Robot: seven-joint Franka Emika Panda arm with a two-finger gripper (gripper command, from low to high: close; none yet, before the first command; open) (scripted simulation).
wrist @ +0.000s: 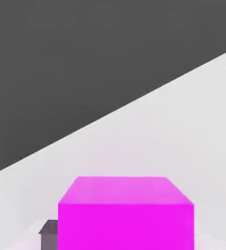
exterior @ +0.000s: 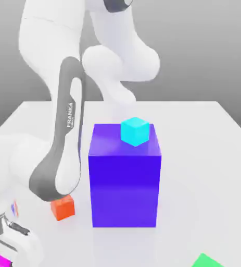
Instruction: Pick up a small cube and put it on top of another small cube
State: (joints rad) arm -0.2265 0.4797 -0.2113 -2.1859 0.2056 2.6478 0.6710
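Progress, nearest first: magenta cube (wrist: 126, 215) is with me, sitting between the fingers of my claw (wrist: 126, 234). Pick-up part: grip looks made. Lift: can't tell, neither view settles whether there is a gap under the cube. Stacking part: not done, no small cube is under mine as far as I can see. I'd call it roughly the grasp stage, with lift, carry, lower and release left.

Possible bases, working outward: green object (exterior: 206, 261) at the exterior view's bottom edge, toward its right, cut off by the frame, so full shape unclear. Orange cube (exterior: 63, 208) on the table (exterior: 200, 172), beside the big blue-violet block (exterior: 125, 190), on the block's side toward the exterior view's left. Cyan cube (exterior: 135, 131) on top of that block, well above the table. The task doesn't say which small cube gets mine; can't pick from this. If it's the cyan one, I judge I need a high lift to clear the block; if orange, a lower carry, watching the block's side.

Claw: closed in on the magenta cube, about as wide as the cube, not fully together. A dark finger part (wrist: 49, 239) is right against one side of it; the far side's contact I can't make out. Cube looks squared up to me, its near face flat across the hand view. Next I'd go straight up, slowly; main risk is slip or a twist if the grip is off-centre.
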